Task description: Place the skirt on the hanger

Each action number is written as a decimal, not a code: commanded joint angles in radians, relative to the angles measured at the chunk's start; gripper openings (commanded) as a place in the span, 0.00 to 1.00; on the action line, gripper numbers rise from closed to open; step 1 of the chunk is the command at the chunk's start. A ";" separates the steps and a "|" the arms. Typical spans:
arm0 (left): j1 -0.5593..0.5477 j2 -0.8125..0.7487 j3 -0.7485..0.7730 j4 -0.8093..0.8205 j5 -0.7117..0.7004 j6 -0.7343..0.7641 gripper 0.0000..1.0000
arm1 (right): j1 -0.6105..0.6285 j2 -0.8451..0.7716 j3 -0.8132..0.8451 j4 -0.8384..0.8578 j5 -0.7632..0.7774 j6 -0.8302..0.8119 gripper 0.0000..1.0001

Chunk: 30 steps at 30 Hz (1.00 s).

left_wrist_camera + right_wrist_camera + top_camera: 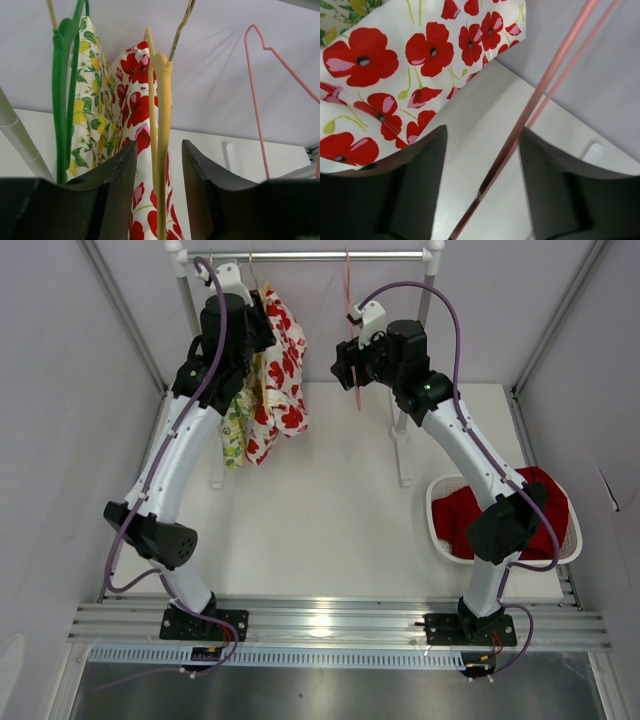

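Observation:
A poppy-print skirt [282, 380] hangs on a yellow hanger [161, 125] from the rail [310, 255], next to a lemon-print garment [237, 425] on a green hanger [62, 95]. My left gripper [262, 328] is open around the yellow hanger, which runs between its fingers [117, 180] without touching them. An empty pink wire hanger [351, 335] hangs to the right. My right gripper [345, 365] is open with the pink hanger's wire [520, 125] passing between its fingers. The poppy skirt also shows in the right wrist view [395, 65].
A white basket [572, 540] at the right holds red cloth [500, 505]. The rack's white posts [403, 455] stand on the white table. Grey walls close in on both sides.

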 commanded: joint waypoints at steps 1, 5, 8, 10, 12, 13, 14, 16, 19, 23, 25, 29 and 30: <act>0.010 -0.128 -0.042 0.073 0.028 0.012 0.50 | -0.001 -0.053 0.058 0.001 -0.018 0.007 0.69; 0.010 -0.178 -0.084 0.072 0.068 0.032 0.59 | -0.001 -0.064 0.068 -0.028 -0.030 0.009 0.80; 0.009 -0.210 -0.096 0.070 0.123 0.052 0.63 | -0.003 -0.082 0.070 -0.052 -0.041 0.012 0.86; 0.010 -0.230 -0.093 0.042 0.140 0.059 0.63 | -0.003 -0.090 0.073 -0.072 -0.053 0.015 0.88; 0.010 -0.251 -0.119 0.029 0.151 0.065 0.64 | -0.003 -0.110 0.074 -0.109 -0.064 0.013 0.89; 0.009 -0.266 -0.131 0.027 0.154 0.065 0.65 | -0.006 -0.117 0.068 -0.118 -0.070 0.013 0.89; 0.010 -0.300 -0.142 0.027 0.154 0.067 0.65 | -0.008 -0.134 0.065 -0.144 -0.074 0.013 0.90; 0.009 -0.343 -0.211 0.039 0.165 0.065 0.67 | -0.011 -0.156 0.047 -0.180 -0.097 0.010 0.91; 0.009 -0.443 -0.337 0.067 0.243 0.056 0.68 | -0.023 -0.232 -0.029 -0.232 -0.113 0.003 0.92; -0.008 -0.616 -0.499 0.098 0.315 0.035 0.69 | -0.064 -0.381 -0.189 -0.250 -0.128 0.013 0.98; -0.019 -0.676 -0.618 0.117 0.336 0.016 0.69 | -0.095 -0.484 -0.305 -0.261 -0.140 0.019 0.99; -0.056 -0.796 -0.771 0.115 0.356 -0.005 0.69 | -0.118 -0.632 -0.479 -0.293 -0.088 0.018 0.99; -0.063 -0.835 -0.815 0.110 0.356 -0.013 0.69 | -0.118 -0.678 -0.513 -0.301 -0.073 0.013 0.99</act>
